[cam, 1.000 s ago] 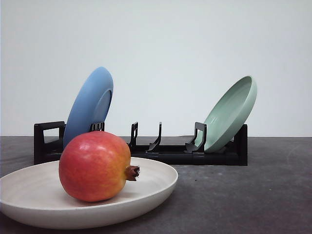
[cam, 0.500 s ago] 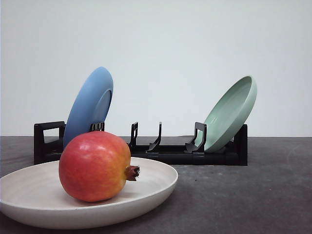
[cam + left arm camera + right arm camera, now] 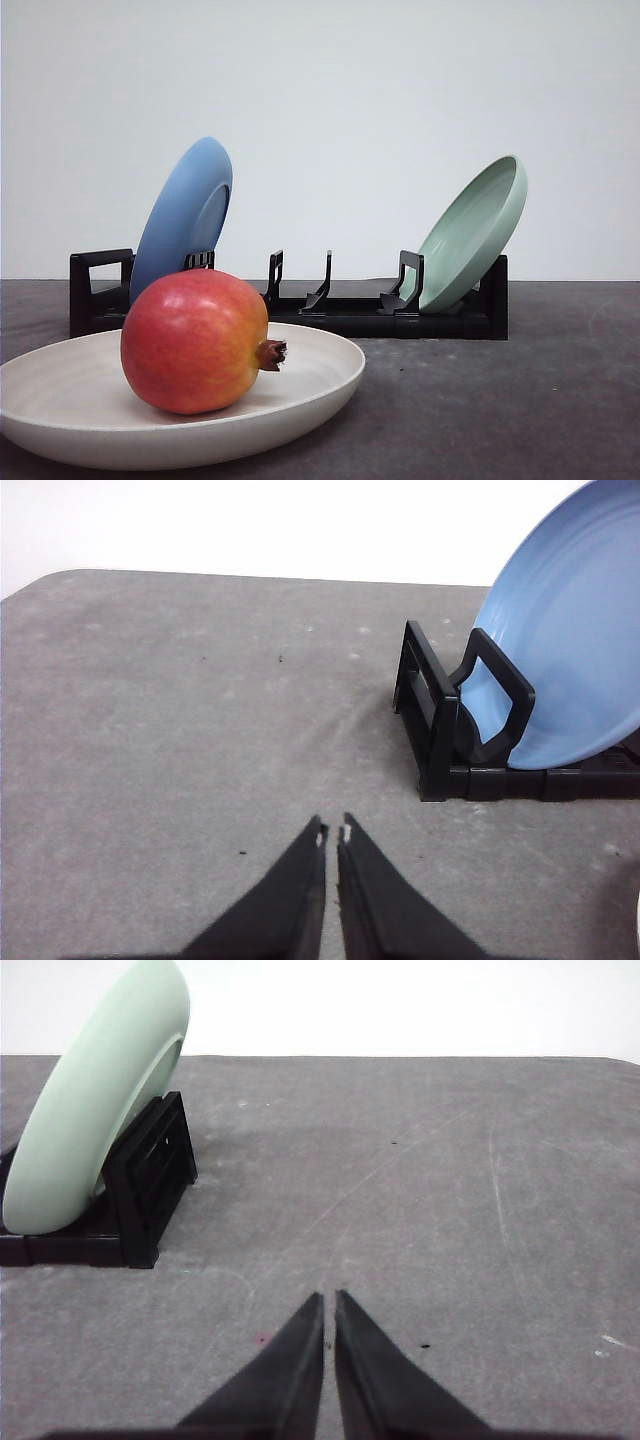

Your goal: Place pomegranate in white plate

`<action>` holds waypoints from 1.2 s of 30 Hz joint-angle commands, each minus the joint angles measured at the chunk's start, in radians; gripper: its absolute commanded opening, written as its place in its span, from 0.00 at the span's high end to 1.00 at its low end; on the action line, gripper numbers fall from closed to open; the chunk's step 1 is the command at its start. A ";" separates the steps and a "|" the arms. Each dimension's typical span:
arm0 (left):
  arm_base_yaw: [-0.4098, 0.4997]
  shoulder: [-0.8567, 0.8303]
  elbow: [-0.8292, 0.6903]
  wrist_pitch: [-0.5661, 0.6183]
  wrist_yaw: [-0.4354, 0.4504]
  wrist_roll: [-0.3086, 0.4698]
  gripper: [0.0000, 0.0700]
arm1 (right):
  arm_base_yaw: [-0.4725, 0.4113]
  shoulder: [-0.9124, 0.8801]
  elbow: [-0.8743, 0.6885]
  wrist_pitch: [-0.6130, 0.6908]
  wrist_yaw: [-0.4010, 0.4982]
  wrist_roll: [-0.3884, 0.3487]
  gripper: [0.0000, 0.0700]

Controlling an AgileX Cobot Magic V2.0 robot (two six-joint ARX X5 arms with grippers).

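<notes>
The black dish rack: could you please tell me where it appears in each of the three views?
Front view: the rack spans the middle, behind the white plate, with the blue plate at its left end and the green plate at its right.
Left wrist view: right side, the end holding the blue plate.
Right wrist view: left side, the end holding the green plate.
Shared landmark: the grey table under it.

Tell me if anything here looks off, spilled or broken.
Nothing stands out. The pomegranate sits intact in the white plate, and the blue plate and green plate lean in the black rack.
</notes>
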 commanded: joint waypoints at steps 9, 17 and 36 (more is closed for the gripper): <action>-0.001 -0.001 -0.011 -0.003 -0.002 0.011 1.00 | -0.002 -0.001 -0.006 0.011 0.001 -0.003 0.98; -0.001 -0.001 -0.011 -0.003 -0.002 0.010 1.00 | -0.002 -0.001 -0.006 0.011 0.001 -0.003 0.98; -0.001 -0.001 -0.011 -0.003 -0.002 0.011 1.00 | -0.002 -0.001 -0.006 0.011 0.001 -0.003 0.98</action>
